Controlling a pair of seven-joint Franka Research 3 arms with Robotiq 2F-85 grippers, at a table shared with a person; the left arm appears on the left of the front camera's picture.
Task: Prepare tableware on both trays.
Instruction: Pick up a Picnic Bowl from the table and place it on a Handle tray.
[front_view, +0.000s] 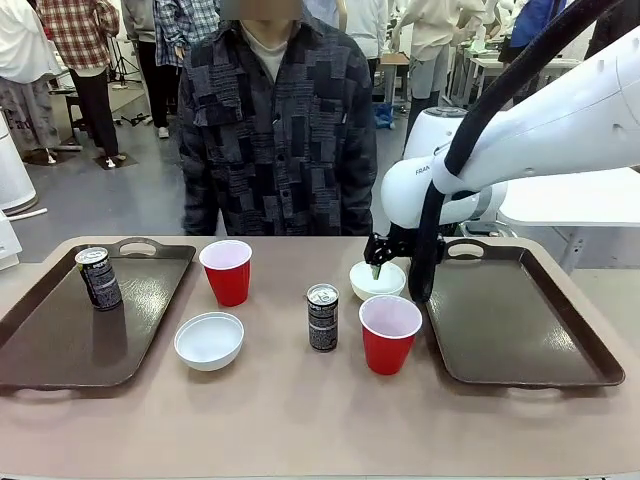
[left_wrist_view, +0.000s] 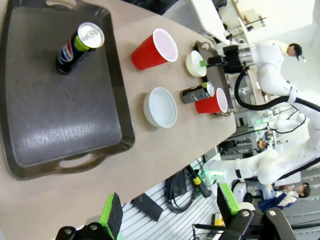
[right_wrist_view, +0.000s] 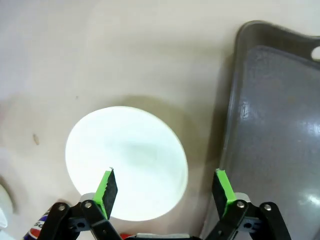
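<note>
While the right gripper (front_view: 375, 268) hangs spread over a white bowl (front_view: 386, 284), the left gripper (left_wrist_view: 168, 197) hovers just off the table's edge, jaws wide and empty.
1 right finger (right_wrist_view: 107, 187) sits over the bowl's inside, the other outside its rim, beside the right tray (front_view: 520, 330). 1 can (front_view: 98, 278) stands at the left tray (front_view: 40, 340)'s far end. Between the 2 trays stand a red cup (front_view: 227, 272), a second bowl (front_view: 209, 341), a second can (front_view: 322, 318) and another red cup (front_view: 389, 335).
</note>
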